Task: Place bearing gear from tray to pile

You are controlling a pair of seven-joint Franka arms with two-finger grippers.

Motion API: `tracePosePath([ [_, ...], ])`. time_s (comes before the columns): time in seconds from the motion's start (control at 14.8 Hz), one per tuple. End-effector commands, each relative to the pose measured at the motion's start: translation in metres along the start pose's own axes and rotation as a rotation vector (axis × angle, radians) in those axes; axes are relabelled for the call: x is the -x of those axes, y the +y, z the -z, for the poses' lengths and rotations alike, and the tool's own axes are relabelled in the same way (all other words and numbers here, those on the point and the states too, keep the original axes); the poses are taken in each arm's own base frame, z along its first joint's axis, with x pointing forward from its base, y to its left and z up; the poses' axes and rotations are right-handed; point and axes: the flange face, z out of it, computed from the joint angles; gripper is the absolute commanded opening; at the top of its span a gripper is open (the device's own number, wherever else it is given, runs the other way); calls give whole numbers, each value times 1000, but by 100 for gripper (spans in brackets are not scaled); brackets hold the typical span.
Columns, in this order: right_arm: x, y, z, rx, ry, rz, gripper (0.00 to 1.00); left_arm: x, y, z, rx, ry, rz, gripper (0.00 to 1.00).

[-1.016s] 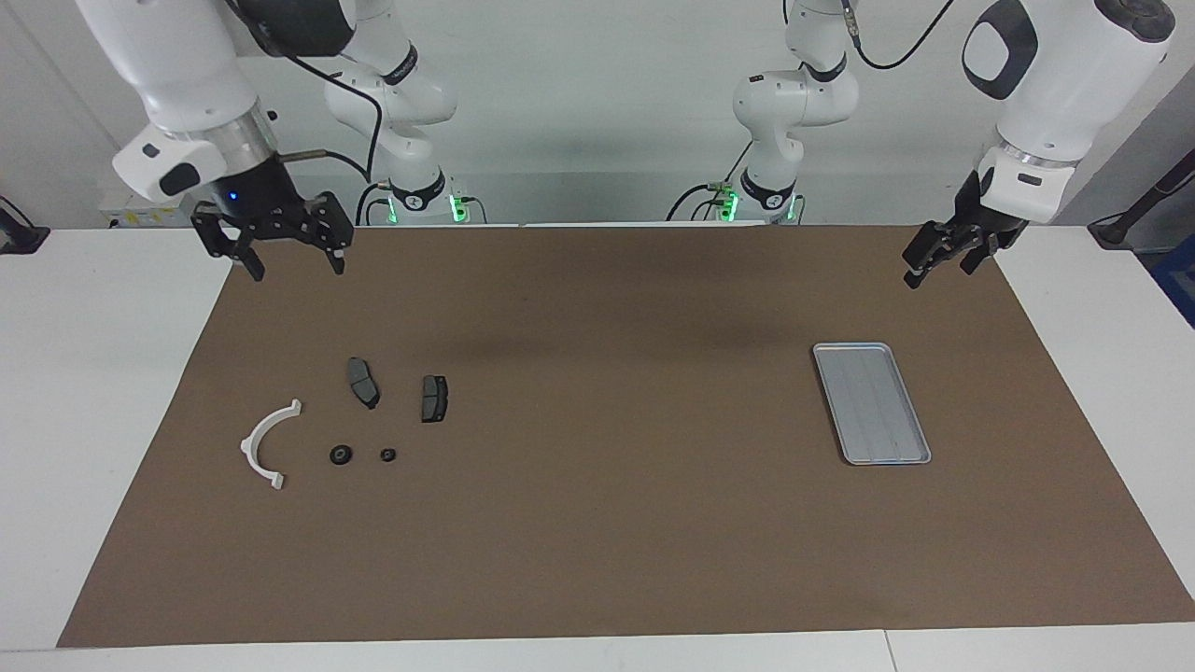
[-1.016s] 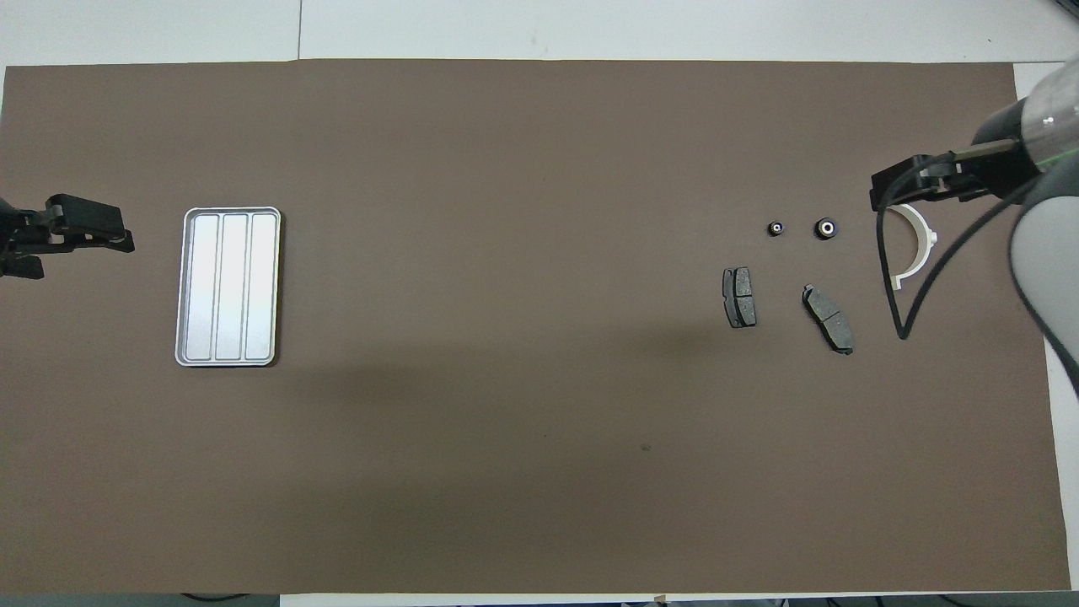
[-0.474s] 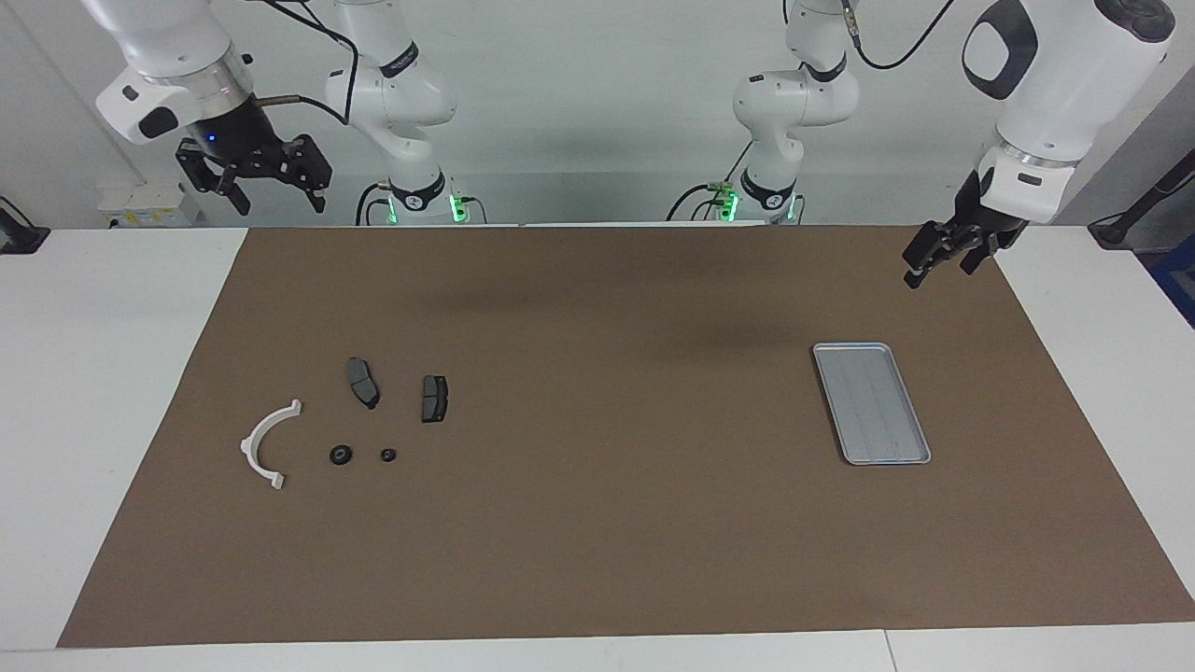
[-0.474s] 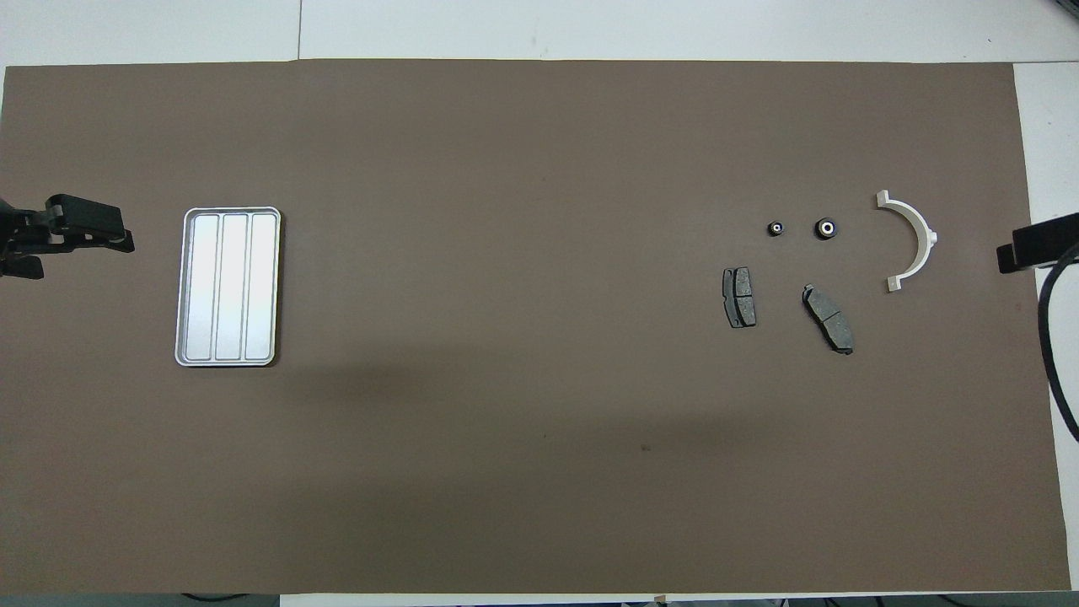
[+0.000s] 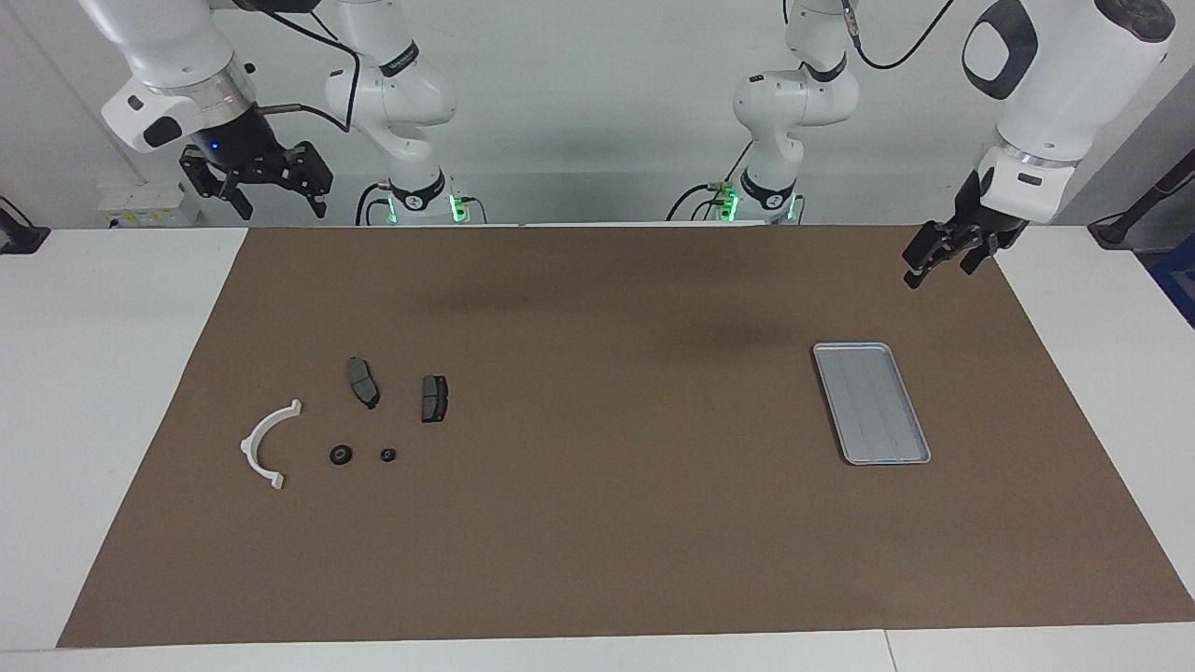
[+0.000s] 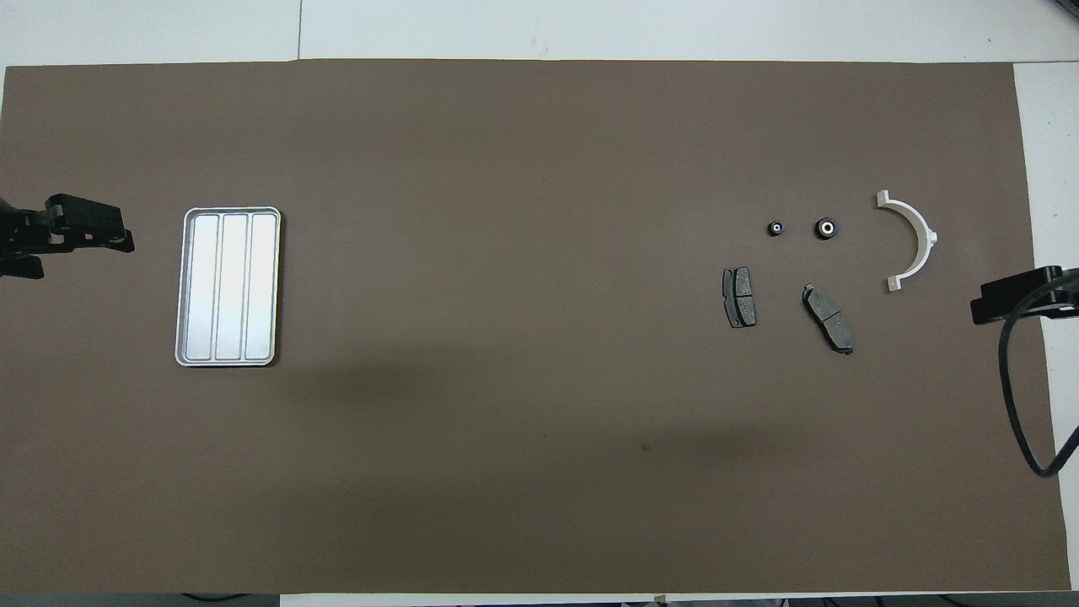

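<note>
bearing gears (image 5: 341, 455): small, stiff, light; sit 12 o'clock of brake pads (image 5: 363, 381)
tray (image 5: 871, 402): bare
grasp: across rim
left pincer (image 5: 940, 249): released
right pincer (image 5: 257, 177): released

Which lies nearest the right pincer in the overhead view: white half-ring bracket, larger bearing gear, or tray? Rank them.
1. White half-ring bracket, nearest the right pincer.
2. Larger bearing gear, beside the bracket.
3. Tray, at the left arm's end.
</note>
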Motion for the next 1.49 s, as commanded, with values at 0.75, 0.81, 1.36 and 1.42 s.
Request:
tracePosePath([
  [0.75,-12,8,-3,1,-10,-4,100,4,-4,0,-3,0,-11,100],
  [0.81,-13,8,-3,3,-7,-5,100,4,-4,0,-3,0,-11,100],
  [1.36,-11,7,-5,2,-14,-11,100,4,-3,0,-3,2,-13,100],
  [1.42,-11,7,-5,2,-14,-11,100,3,-4,0,-3,2,-11,100],
])
